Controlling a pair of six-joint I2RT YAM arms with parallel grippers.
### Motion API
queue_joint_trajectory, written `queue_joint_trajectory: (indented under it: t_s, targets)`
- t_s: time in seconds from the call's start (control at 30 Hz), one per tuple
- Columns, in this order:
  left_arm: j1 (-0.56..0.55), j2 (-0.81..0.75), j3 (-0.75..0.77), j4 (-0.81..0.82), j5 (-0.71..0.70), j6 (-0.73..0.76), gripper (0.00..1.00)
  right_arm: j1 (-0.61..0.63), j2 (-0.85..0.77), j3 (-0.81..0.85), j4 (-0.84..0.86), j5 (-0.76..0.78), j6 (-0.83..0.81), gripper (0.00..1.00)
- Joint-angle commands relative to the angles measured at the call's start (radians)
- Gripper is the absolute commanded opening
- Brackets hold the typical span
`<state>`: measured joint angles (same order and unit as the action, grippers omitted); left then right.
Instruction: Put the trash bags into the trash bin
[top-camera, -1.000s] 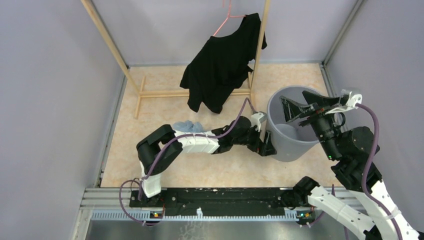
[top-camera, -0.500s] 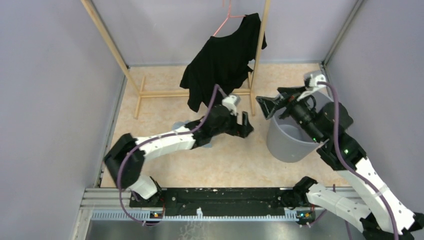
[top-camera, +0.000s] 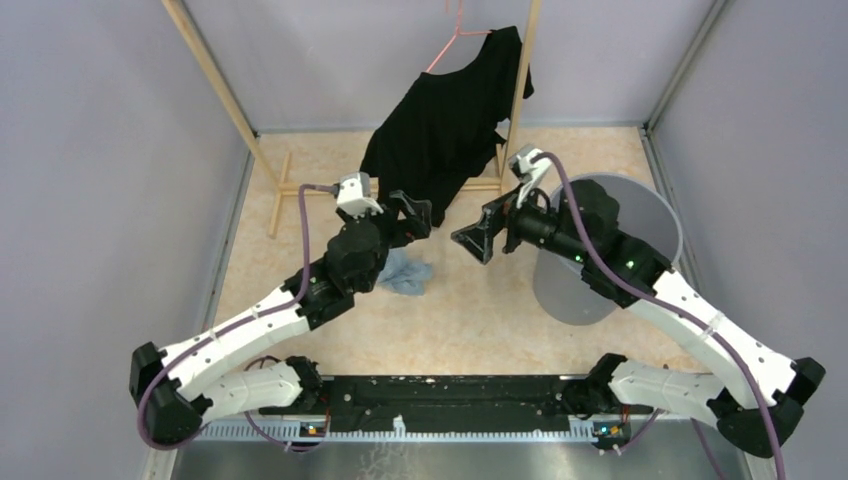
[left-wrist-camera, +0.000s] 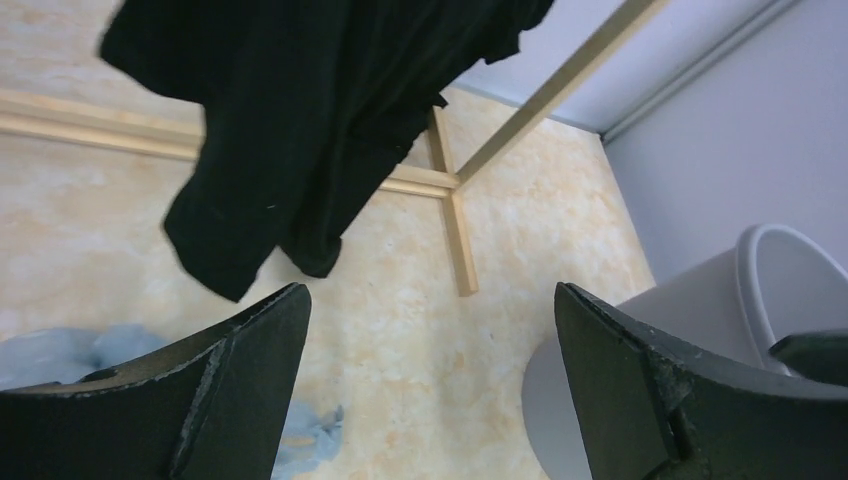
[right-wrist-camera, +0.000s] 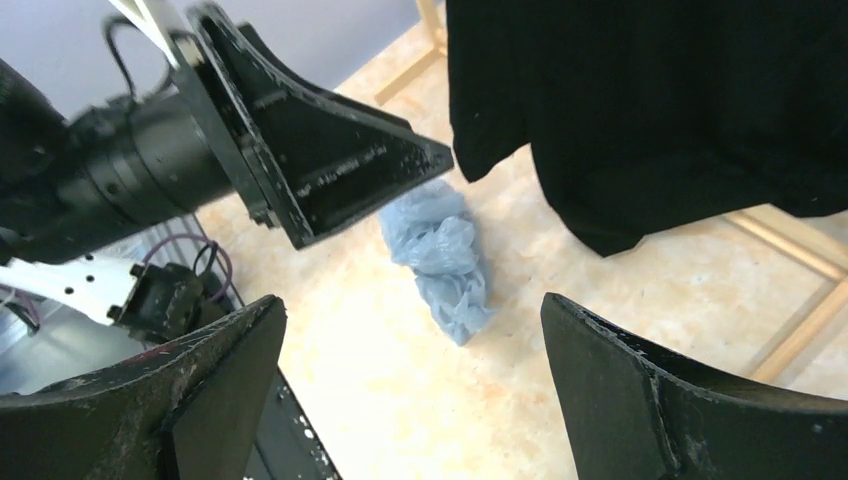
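The trash bag (top-camera: 405, 272) lies crumpled on the floor, pale blue and wrinkly, also showing in the right wrist view (right-wrist-camera: 440, 255) and at the lower left of the left wrist view (left-wrist-camera: 50, 352). The grey trash bin (top-camera: 562, 290) stands at the right, its rim partly hidden by my right arm; its wall (left-wrist-camera: 720, 305) shows in the left wrist view. My left gripper (top-camera: 412, 215) hovers open above and just behind the bag, empty (left-wrist-camera: 430, 300). My right gripper (top-camera: 480, 232) is open and empty (right-wrist-camera: 412, 305), to the right of the bag, facing the left gripper.
A black shirt (top-camera: 445, 120) hangs on a pink hanger from a wooden rack (top-camera: 330, 186) just behind both grippers. Its hem (right-wrist-camera: 650, 120) hangs close over the bag. Grey walls close in the left, back and right sides.
My left arm swung away from the bin's side, left and back toward the shirt, uncovering the bag. My right gripper came away from above the bin and moved left to the centre.
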<state>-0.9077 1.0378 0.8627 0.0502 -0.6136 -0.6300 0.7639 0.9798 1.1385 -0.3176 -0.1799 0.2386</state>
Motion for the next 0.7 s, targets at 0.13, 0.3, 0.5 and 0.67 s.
queue_joint_trajectory:
  t_s: [0.13,0.3,0.5,0.67]
  targets:
    - [0.007,-0.196,-0.095,-0.394,-0.053,-0.183,0.98,0.07,0.021,-0.108,-0.067,0.207,0.006,0.99]
    - [0.013,-0.315,-0.192,-0.63,-0.006,-0.296,0.98,0.07,0.065,-0.207,-0.072,0.189,-0.005,0.99]
    - [0.035,-0.304,-0.177,-0.72,-0.013,-0.22,0.98,0.071,0.137,-0.235,-0.137,0.437,0.026,0.99]
    - [0.146,-0.145,-0.112,-0.718,0.077,-0.121,0.98,0.071,0.153,-0.227,-0.237,0.716,0.074,0.99]
